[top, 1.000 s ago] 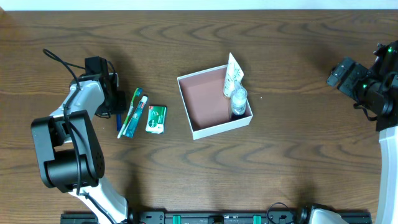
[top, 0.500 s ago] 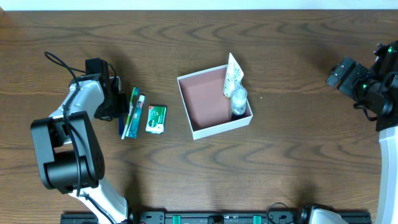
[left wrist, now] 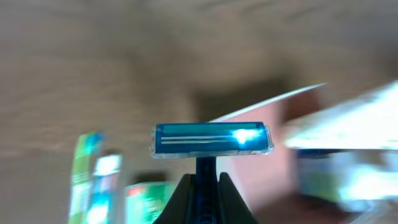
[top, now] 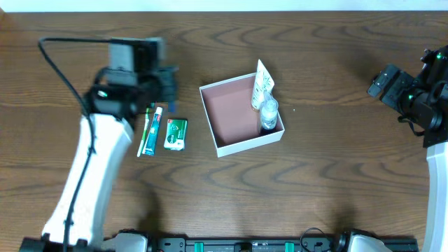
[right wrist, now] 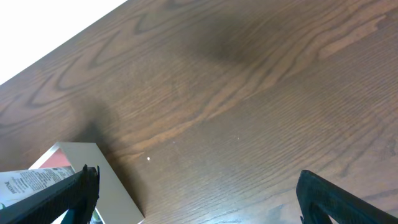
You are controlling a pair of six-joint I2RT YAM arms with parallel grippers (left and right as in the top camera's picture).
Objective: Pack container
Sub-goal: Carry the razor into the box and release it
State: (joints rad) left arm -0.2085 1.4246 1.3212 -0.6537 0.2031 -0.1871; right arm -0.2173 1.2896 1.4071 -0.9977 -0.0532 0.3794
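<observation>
- Left end effector (left wrist: 204,193) is clamped shut on the handle of a blue disposable razor (left wrist: 211,139), head up. Overhead it's just a blur in the upper left of the frame.
- Right end effector (right wrist: 198,196) is spread wide with nothing in it, over at the right edge overhead.
- The container (top: 227,115) sits mid-frame on the worktop (top: 329,175), with a white tube (top: 263,82) and a clear bottle (top: 269,110) along its right wall.
- Left of it, side by side: green-and-white packet (top: 176,134), toothpaste (top: 153,131), green toothbrush (top: 144,131).
</observation>
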